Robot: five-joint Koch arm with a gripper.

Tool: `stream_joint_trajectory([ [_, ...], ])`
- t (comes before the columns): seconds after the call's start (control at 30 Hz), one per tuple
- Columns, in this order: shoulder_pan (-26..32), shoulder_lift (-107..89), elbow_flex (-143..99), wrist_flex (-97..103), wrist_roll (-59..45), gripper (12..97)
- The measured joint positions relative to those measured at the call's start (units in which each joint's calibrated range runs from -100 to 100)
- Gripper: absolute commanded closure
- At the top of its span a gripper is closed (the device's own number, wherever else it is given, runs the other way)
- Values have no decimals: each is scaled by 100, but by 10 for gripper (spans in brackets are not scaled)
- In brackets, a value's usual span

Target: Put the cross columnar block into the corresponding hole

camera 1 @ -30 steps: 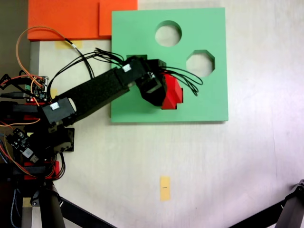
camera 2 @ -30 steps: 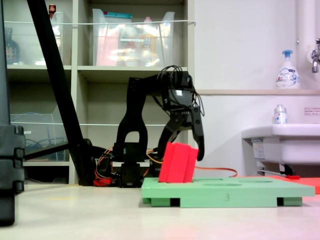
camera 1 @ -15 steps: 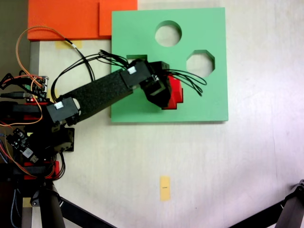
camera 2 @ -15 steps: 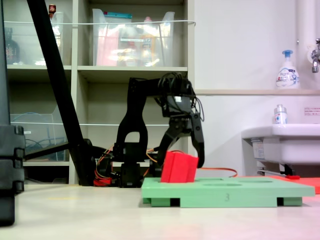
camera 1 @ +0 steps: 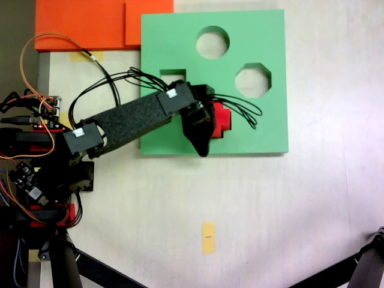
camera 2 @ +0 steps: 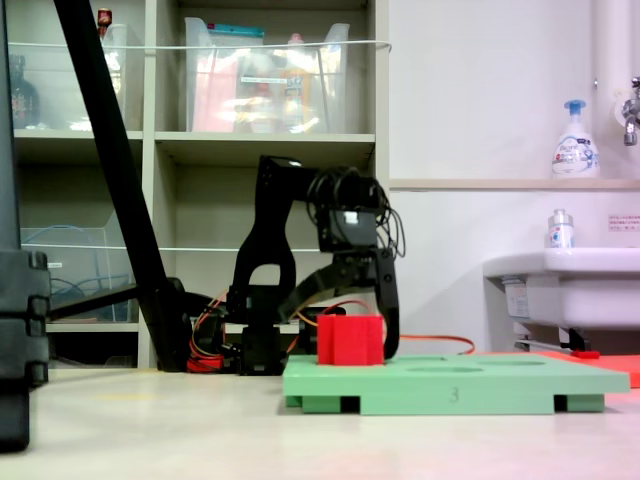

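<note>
The red block (camera 2: 350, 340) is standing upright in the green board (camera 1: 252, 129), its lower part sunk into the plus-shaped hole (camera 1: 223, 127) so that only a squat, straight-sided stub is showing above the surface in the side-on fixed view. From above (camera 1: 222, 118) it is looking bright red with stepped corners on its right edge, but my own wrist is covering its left half, so I am seeing only part of the cross outline. The hole itself is almost wholly hidden by the block and by me.

My gripper (camera 2: 352, 312) is hanging spread wide around the block: one finger (camera 2: 388, 318) is coming down just beside its right face, the other (camera 2: 305, 290) is angling away to the left, well off the foam. I am not gripping anything. From above, the long dark finger (camera 1: 201, 143) is pointing toward the board's near edge.

Further out on the board, the round cutout (camera 1: 212, 42) and the eight-sided cutout (camera 1: 252, 80) are showing plainly, while the square cutout (camera 1: 172, 73) is partly covered by my cables
</note>
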Motion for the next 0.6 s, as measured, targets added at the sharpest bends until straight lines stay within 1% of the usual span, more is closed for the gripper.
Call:
stream_joint_trajectory([
  [0.23, 0, -82, -20, 0, 0, 216],
  [0.33, 29, -438, -29, 0, 0, 217],
  [0.5, 54, -1778, -29, 0, -39, 220],
  [0.6, 0, -2859, -147, 0, -391, 226],
])
